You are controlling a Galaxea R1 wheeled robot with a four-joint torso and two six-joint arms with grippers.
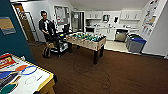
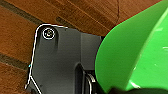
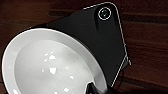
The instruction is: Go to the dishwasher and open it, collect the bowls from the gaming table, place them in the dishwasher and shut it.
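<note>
At the far wall of the room, under the kitchen counter, the dishwasher (image 1: 121,35) stands with its door folded down, a dark interior showing behind a grey front. Nearer, the gaming table (image 1: 85,40) stands on dark legs on the brown wood floor (image 1: 120,72), with a green field and rods. A person (image 1: 46,26) stands beside it at a cart. The left wrist view shows a green bowl (image 2: 135,52) close against the arm; the right wrist view shows a white bowl (image 3: 50,67), glossy inside. Whether either pincer grips its bowl cannot be told.
</note>
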